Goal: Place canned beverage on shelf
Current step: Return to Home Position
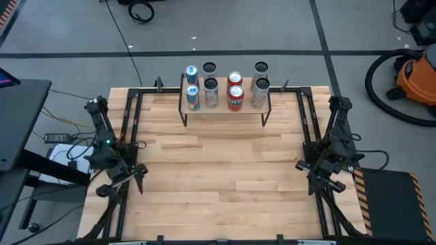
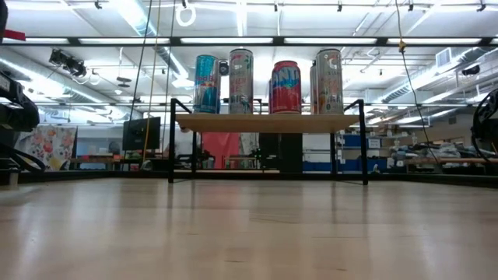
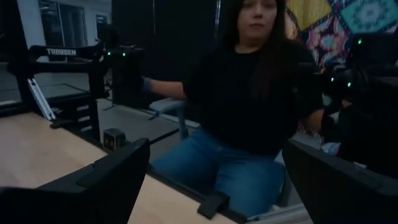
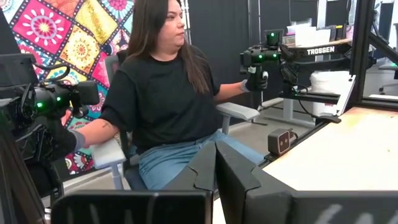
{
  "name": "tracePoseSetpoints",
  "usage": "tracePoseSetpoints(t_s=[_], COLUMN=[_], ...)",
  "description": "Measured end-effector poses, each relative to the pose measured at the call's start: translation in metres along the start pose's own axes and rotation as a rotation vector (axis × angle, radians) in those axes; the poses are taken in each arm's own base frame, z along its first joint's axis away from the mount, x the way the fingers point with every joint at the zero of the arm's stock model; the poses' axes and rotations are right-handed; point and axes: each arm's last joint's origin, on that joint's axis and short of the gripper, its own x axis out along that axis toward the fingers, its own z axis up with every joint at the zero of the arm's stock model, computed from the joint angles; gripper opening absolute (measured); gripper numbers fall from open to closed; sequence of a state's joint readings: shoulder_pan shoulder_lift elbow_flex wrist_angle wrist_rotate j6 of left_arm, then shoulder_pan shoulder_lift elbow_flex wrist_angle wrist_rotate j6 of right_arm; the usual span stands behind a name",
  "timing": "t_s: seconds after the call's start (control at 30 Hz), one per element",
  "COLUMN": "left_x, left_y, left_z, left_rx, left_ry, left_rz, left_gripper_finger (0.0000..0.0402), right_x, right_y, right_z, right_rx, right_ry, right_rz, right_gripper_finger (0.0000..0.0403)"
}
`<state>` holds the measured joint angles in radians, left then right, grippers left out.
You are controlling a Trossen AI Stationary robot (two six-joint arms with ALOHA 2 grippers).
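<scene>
Shelf (image 1: 225, 111) stands centred at the far edge of the table (image 1: 218, 177), w/ 8 cans (image 1: 235, 99) on it. They sit in 4 front-to-back pairs: blue at left, then white, red, grey at right. All are upright, each pair close together w/ narrow gaps btwn pairs, and they fill most of the board. Low view shows the board on thin black legs, open underneath.

L gripper (image 3: 216, 148) is by the table's left edge, toward the near side. Its fingers are spread wide and hold nothing. R gripper (image 4: 216, 158) is by the right edge, about level w/ it. Its fingers are pressed together w/ nothing btwn them. Both arms are folded at their own sides, well apart from the shelf and from each other.

Broad bare wood lies btwn shelf and arms, and btwn the arms themselves.

Both wrist cams look off the near edge at a person (image 4: 161, 93) seated just beyond it, btwn 2 leader arms (image 4: 311, 53).

Off the table there's an orange vac (image 1: 417, 73) on the floor at far right, a cable coil (image 1: 142, 10) beyond the far edge, and a dark desk (image 1: 20, 116) at left.
</scene>
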<state>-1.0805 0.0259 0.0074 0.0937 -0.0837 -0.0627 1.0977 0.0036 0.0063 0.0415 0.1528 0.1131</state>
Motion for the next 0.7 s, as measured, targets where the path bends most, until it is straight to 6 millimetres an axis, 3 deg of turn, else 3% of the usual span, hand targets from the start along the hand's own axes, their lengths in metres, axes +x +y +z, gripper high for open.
tracePoseSetpoints(t_s=[0.7], left_x=[0.0], left_y=[0.0011], left_z=[-0.0015], left_rx=[-0.003], left_ry=[0.013], left_rz=[0.033], left_gripper_finger=[0.0378], right_x=[0.0], right_y=[0.0002], right_z=[0.0018], right_rx=[0.001], right_ry=[-0.018], right_rz=[0.001], right_gripper_finger=[0.0019])
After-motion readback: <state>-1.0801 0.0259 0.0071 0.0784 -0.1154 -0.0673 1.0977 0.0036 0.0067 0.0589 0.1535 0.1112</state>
